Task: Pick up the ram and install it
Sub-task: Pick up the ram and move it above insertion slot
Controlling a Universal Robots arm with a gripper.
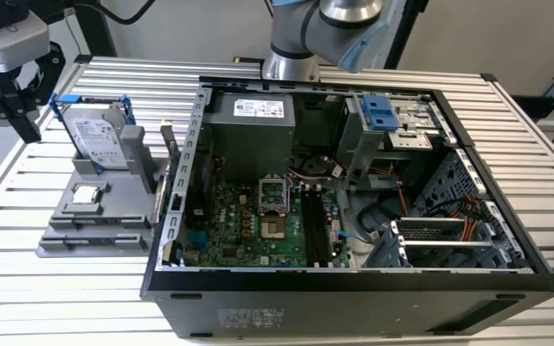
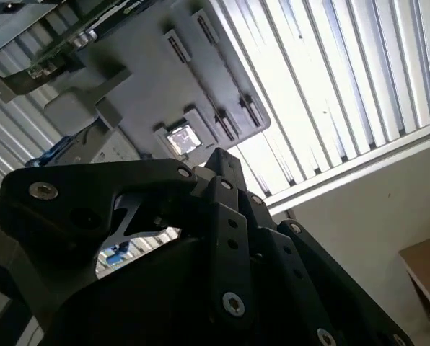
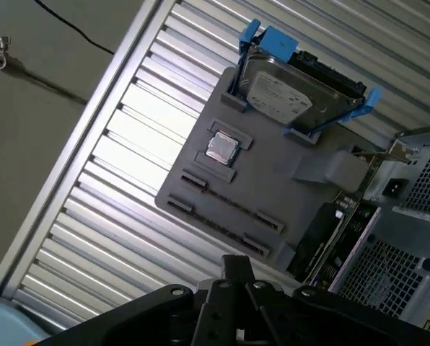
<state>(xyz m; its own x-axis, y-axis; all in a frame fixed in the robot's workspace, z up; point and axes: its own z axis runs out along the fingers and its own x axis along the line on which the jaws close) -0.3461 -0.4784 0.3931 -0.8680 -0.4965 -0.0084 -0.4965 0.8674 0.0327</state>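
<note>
- The claw point(image 3: 237, 269) hangs over the slatted table point(image 3: 121, 180), above the ram's end of the grey holder point(image 3: 265, 191). It grips nothing. It is closed.
- In the exterior view the claw point(image 1: 15, 115) sits at the far left, above the table and beside the drive.
- The ram point(image 3: 327, 236) stands on edge in the two long slots at the holder's near end in the exterior view.
- In the exterior view the ram point(image 1: 168, 164) shows as thin dark strips lying left to right at the holder's front.
- The ram lies well apart from the claw. The claw is high above it, and the ram is on the exterior view's right of the claw.
- The drive point(image 3: 291, 94) stands tilted in its blue frame at one end of the holder.
- The chip point(image 3: 221, 148) lies flat in a square recess near the holder's middle.
- The case lies open in the exterior view, with the green board point(image 1: 248, 223) showing. Long black slots point(image 1: 313, 223) run along the board.
</note>
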